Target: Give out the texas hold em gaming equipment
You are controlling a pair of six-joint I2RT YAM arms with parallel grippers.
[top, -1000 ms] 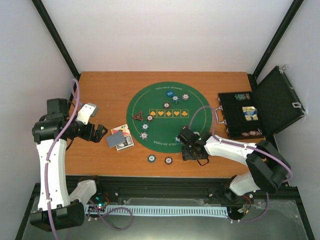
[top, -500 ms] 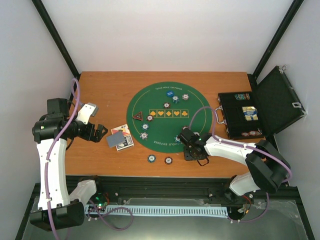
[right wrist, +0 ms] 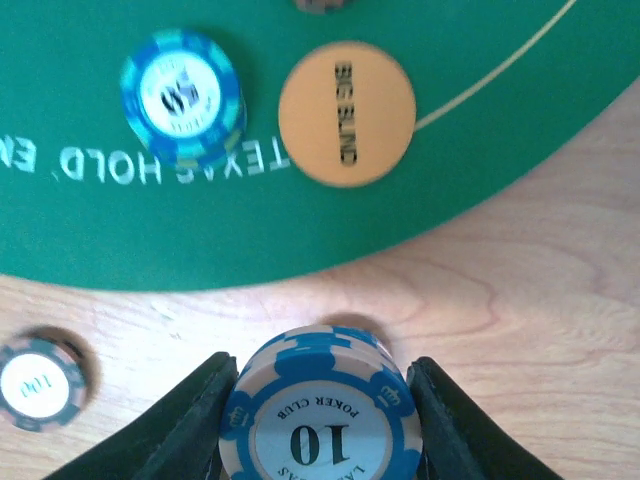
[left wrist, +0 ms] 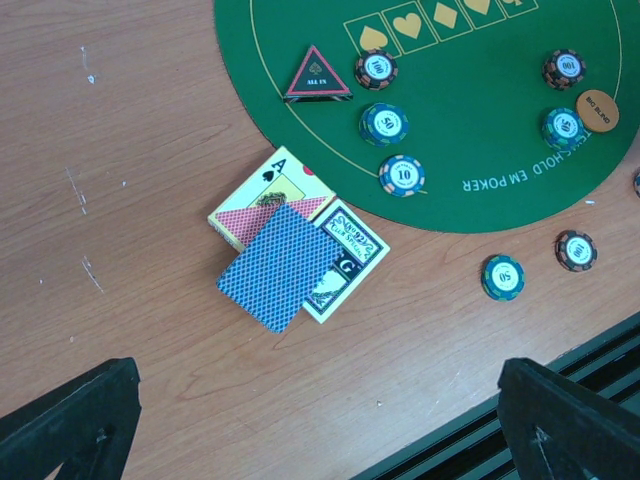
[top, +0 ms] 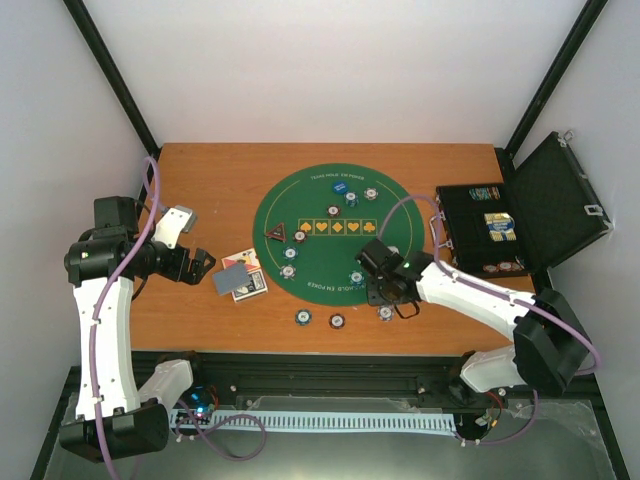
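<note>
Top view first. The right gripper [top: 387,304] is at the near right rim of the green poker mat [top: 300,205]. A pale 10 chip [top: 385,314] shows right at its tip, above the wooden table [top: 200,180] just off the felt. On the other side, the left gripper [top: 197,264] hangs over the wood, pointing at the pile of playing cards [top: 240,279] just beside the mat's left edge. The black case [top: 480,235] lies open at far right, well apart from both hands.

Left wrist camera now. The jaws stand spread wide with nothing between them. The cards lie straight ahead, between the hand and the mat. A blue-backed card [left wrist: 279,266] is on top, turned on the diagonal with a corner toward the camera, over a face-up ace of spades [left wrist: 268,185]. Beyond them sits the ALL IN triangular marker [left wrist: 318,78]. The left arm is plainly the nearer one for those cards. I'd say the wrist must turn to square up with a long edge.

Right wrist camera, and here's the action. The 10 chip is held between the two fingers [right wrist: 195,415], which look pressed to its rim on both sides, so that's a pinch. It's held up over the wood, with the mat's curved edge just ahead. The orange BIG BLIND disc [right wrist: 346,113] and a blue 50 chip [right wrist: 183,95] sit beyond. Any carry onto the felt goes forward.
</note>
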